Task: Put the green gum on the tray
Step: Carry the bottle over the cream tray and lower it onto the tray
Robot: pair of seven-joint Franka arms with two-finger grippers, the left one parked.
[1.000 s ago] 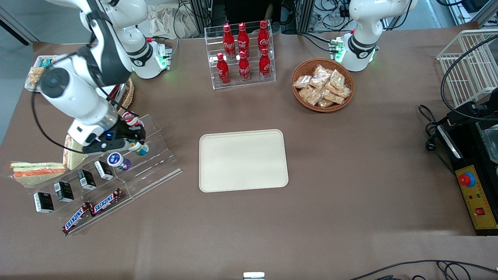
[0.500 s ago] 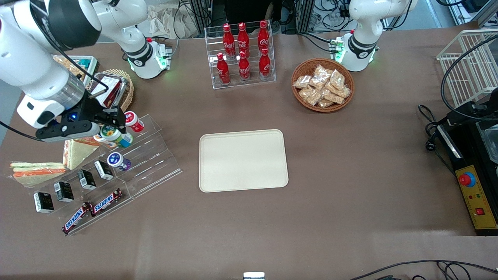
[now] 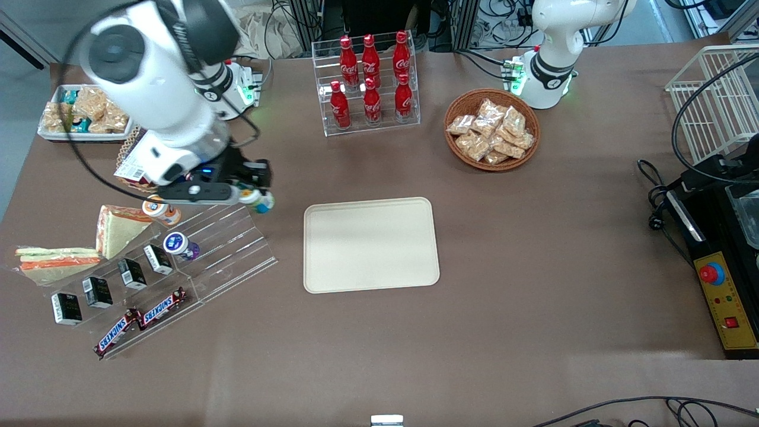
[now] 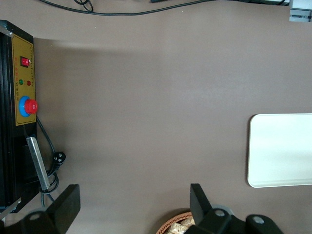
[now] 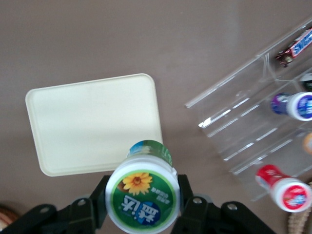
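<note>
My right gripper (image 3: 252, 196) is shut on the green gum (image 3: 260, 201), a small bottle with a teal body, and holds it in the air between the clear stepped rack (image 3: 225, 237) and the cream tray (image 3: 370, 244). In the right wrist view the gum's green lid with a yellow flower (image 5: 143, 196) sits clamped between the black fingers (image 5: 189, 204), with the tray (image 5: 92, 124) below it. The tray also shows in the left wrist view (image 4: 282, 148). It has nothing on it.
The rack holds a purple-lidded bottle (image 3: 179, 245), an orange-lidded bottle (image 3: 159, 210), black boxes (image 3: 131, 273) and Snickers bars (image 3: 142, 320). Sandwiches (image 3: 65, 252) lie beside it. A cola bottle stand (image 3: 367, 83), a snack basket (image 3: 492, 130) and a small white snack tray (image 3: 83, 115) stand farther away.
The gripper has lifted the green gum off the rack and carried it sideways toward the tray. The arm has swung with it, uncovering the small snack tray and the orange-lidded bottle.
</note>
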